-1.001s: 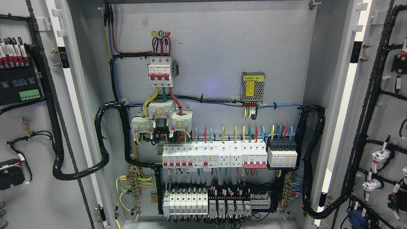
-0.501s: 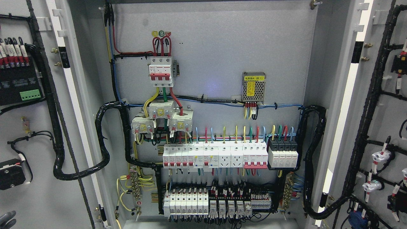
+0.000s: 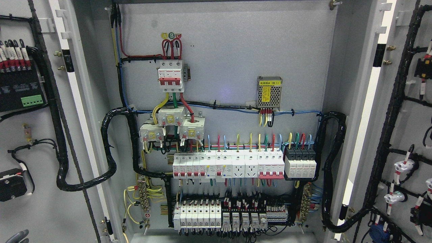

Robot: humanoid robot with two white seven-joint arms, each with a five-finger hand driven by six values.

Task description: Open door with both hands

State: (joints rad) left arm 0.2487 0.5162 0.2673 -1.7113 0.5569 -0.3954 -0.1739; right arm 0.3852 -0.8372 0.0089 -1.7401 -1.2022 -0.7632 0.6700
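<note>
Fingertips of the left hand (image 3: 17, 236) barely show, its grip unreadable, beside the open left door (image 3: 37, 141).

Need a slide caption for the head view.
Both cabinet doors swung open, wired breaker panel exposed; left robot hand at lower-left corner.

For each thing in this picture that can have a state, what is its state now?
Left grey metal cabinet door: swung open.
Right grey metal cabinet door: swung open.
Left robot hand: only grey fingertips in view at the bottom corner, holding nothing visible.
Right robot hand: out of view.
</note>
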